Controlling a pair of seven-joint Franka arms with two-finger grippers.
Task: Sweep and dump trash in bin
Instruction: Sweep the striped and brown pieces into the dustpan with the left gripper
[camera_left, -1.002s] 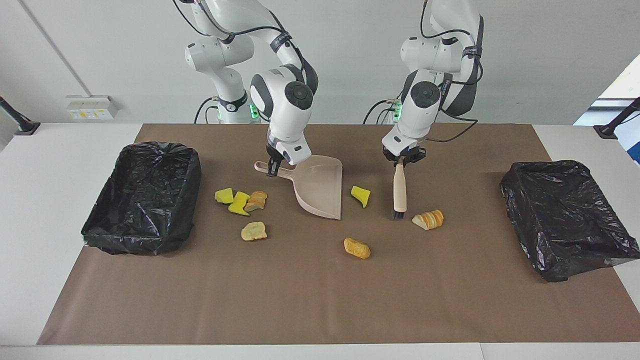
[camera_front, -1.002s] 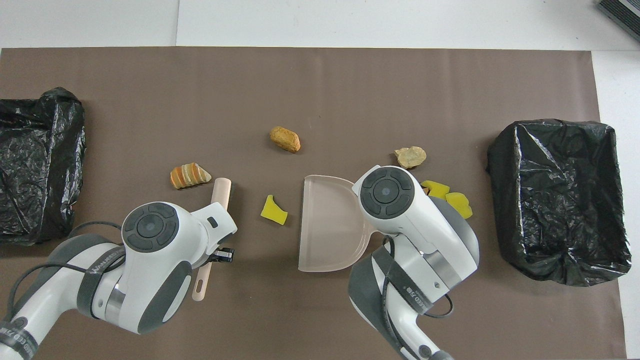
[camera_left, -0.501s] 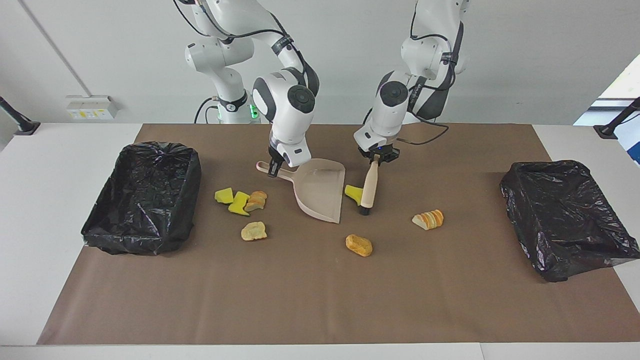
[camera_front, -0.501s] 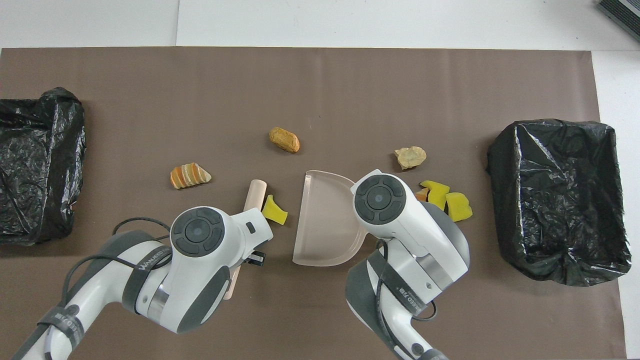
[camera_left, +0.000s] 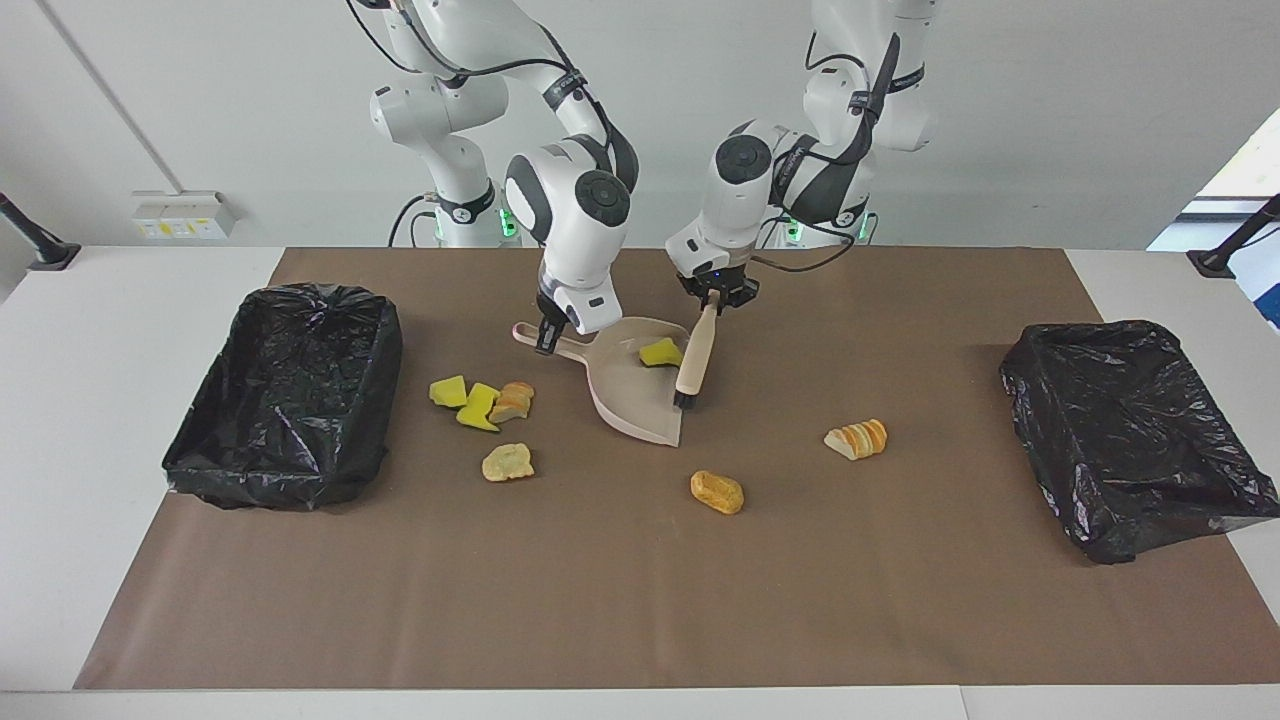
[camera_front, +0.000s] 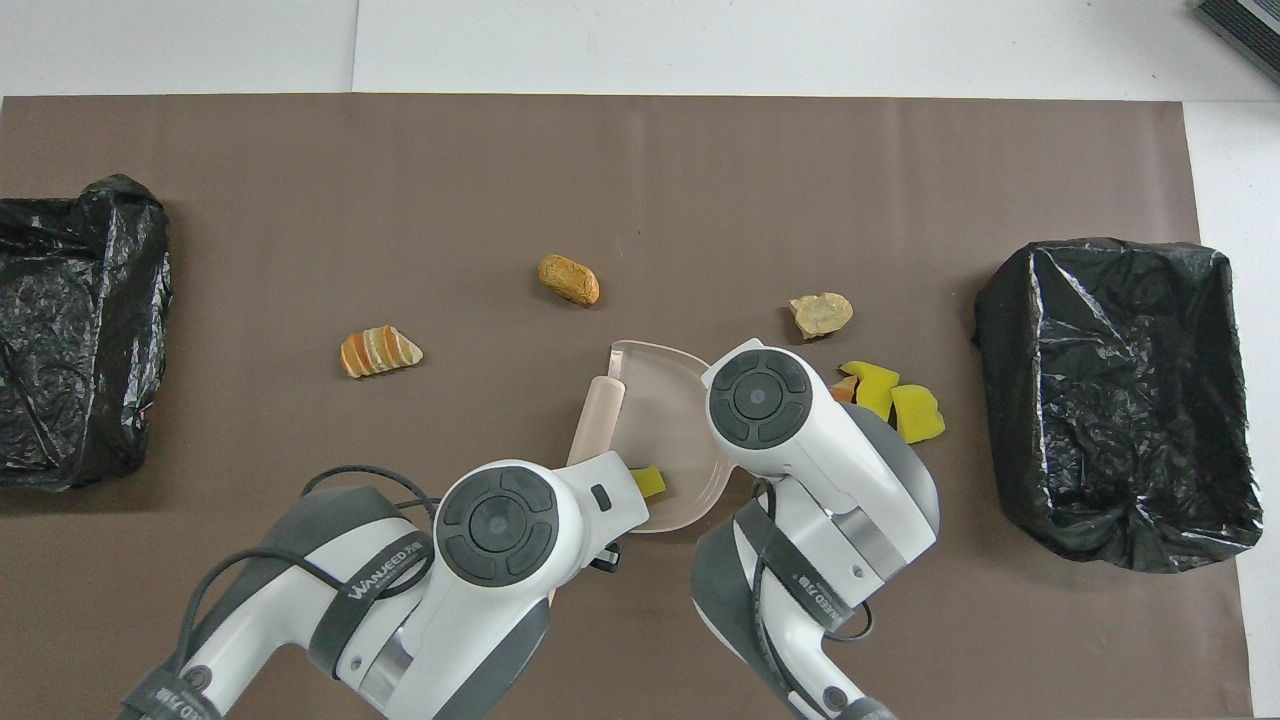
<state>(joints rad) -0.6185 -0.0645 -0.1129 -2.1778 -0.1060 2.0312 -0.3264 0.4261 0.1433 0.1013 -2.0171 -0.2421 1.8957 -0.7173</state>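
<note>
My right gripper is shut on the handle of the beige dustpan, whose mouth rests on the brown mat. The brush hangs slanted from my left gripper, which is shut on its handle, with the bristles at the pan's open edge. One yellow trash chunk lies inside the pan. Two yellow chunks and a bread lump lie beside the pan toward the right arm's end. A tan lump, an orange lump and a sliced bread piece lie farther from the robots.
A black-lined bin stands at the right arm's end of the table. Another black-lined bin stands at the left arm's end. In the overhead view both wrists cover the grippers and part of the dustpan.
My left gripper swept the brush toward the dustpan and pushed the yellow chunk off the mat into the pan. The right gripper shifted the pan slightly toward the brush.
</note>
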